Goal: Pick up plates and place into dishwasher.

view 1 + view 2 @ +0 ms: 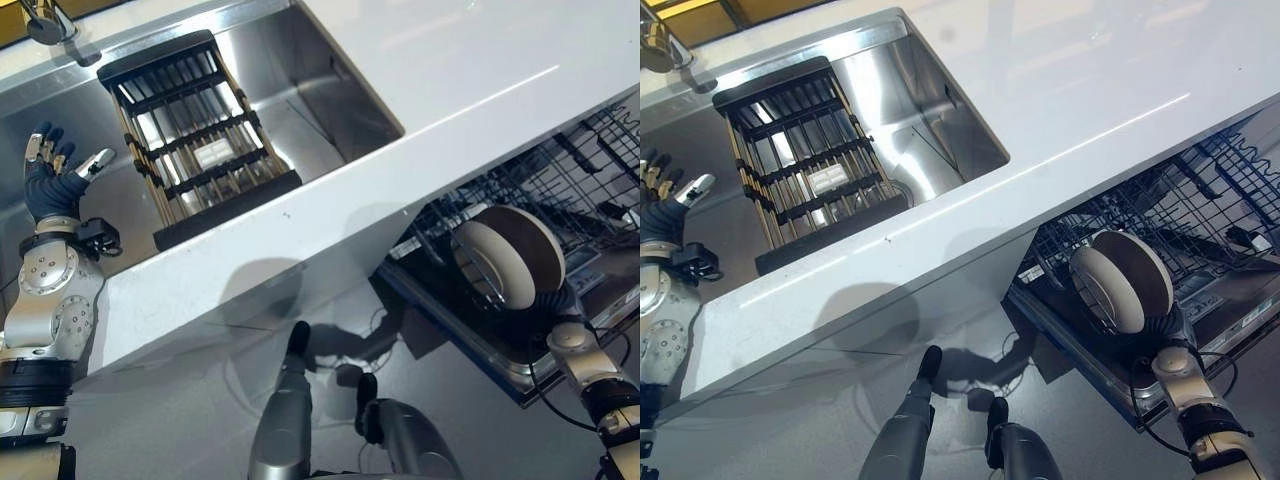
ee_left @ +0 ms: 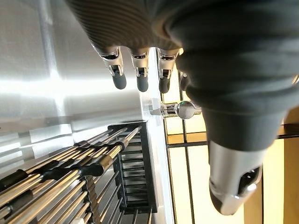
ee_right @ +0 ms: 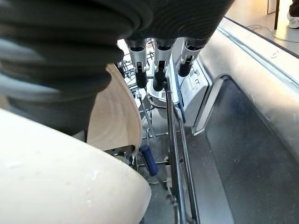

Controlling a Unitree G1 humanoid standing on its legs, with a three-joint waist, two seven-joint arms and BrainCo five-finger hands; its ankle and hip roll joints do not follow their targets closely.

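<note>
Cream round plates [image 1: 505,255] stand on edge in the black wire dishwasher rack [image 1: 590,170]; right hand [image 3: 159,60] beside them, fingers straight, holding nothing; left hand [image 1: 55,165] spread open over the steel sink [image 1: 300,100].

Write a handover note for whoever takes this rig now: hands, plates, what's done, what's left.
Left robot hand: open, empty, raised over the sink beside the drying rack.
Right robot hand: down at the dishwasher rack; its fingers stick out straight past the plates, so it looks open.
Plates: two stand on edge in the dishwasher rack, right by the right robot hand. The drying rack holds no plates.
Done: two plates are in the dishwasher rack.
Left: check they sit firmly between the tines, then pull the right robot hand clear.
</note>
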